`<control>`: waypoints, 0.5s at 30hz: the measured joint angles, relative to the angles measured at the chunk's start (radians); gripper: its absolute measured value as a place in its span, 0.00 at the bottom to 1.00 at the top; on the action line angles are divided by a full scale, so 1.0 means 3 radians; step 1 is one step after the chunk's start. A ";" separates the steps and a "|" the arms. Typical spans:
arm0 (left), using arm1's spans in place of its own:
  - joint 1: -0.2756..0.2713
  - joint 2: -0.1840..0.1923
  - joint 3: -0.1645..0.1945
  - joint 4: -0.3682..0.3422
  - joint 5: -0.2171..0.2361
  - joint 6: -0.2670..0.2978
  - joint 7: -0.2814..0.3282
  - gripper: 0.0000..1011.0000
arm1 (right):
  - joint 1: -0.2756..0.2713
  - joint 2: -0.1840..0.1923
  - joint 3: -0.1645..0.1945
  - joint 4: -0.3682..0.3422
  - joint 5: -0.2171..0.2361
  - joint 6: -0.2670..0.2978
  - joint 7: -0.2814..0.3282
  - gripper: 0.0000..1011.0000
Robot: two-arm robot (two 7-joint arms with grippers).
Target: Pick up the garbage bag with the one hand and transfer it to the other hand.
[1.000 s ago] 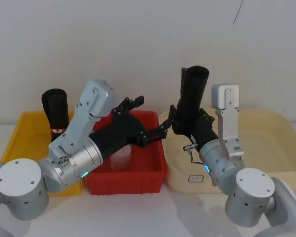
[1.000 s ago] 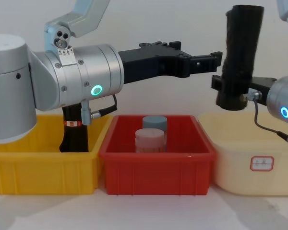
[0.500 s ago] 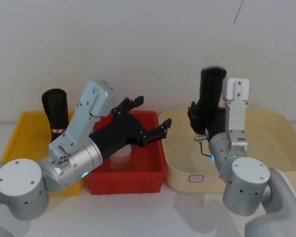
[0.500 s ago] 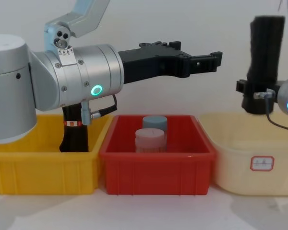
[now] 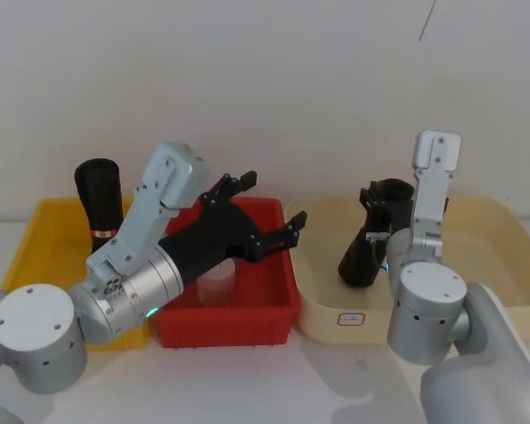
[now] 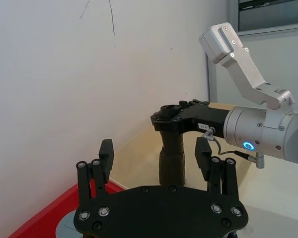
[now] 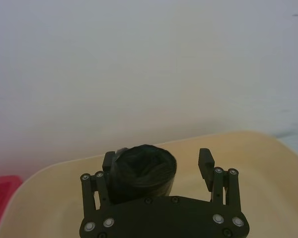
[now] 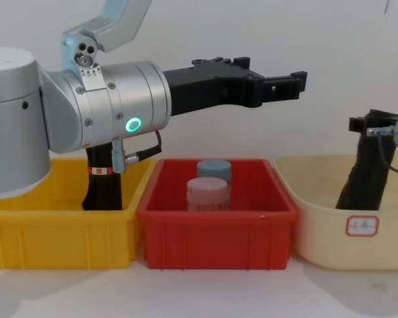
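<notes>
Reaching forward on its green-ringed wrist, our left gripper (image 5: 272, 201) hangs in the air with its fingers spread wide and nothing between them; in the chest view we see it stretched out level, pointing towards our right gripper (image 8: 371, 122). The red bin (image 8: 215, 235) lies below the left gripper, and the yellow bin (image 8: 53, 238) sits below and behind its wrist. Our right gripper, on the blue-ringed wrist, is over the cream bin (image 5: 503, 221), which lies directly under it. We find its fingers parted as well: in its own wrist view one finger (image 7: 109, 161) is close against the top of the garbage bag (image 7: 141, 171), while a clear gap separates the bag from the other finger. The garbage bag stands inside the cream bin, below the right gripper, its foot on the bin floor and its body tilted, with its top between that gripper's fingers. Well apart from both grippers, the labelled black roll (image 5: 100, 199) stands upright in the yellow bin. Beneath the left gripper, a grey-blue cylinder (image 8: 214, 171) and a pinkish cylinder (image 8: 207, 193) stand together in the red bin.
</notes>
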 joint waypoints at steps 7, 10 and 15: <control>0.0058 0.0035 -0.0019 -0.0086 0.0021 0.0006 0.0081 0.99 | 0.0099 -0.0069 0.0068 0.0142 -0.0065 0.0021 -0.0210 0.99; 0.0105 0.0062 -0.0042 -0.0150 0.0048 0.0020 0.0143 0.99 | 0.0132 -0.0093 0.0090 0.0189 -0.0089 0.0031 -0.0295 0.99; 0.0224 0.0125 -0.0106 -0.0307 0.0103 0.0054 0.0264 0.99 | 0.0163 -0.0115 0.0110 0.0234 -0.0109 0.0037 -0.0356 0.99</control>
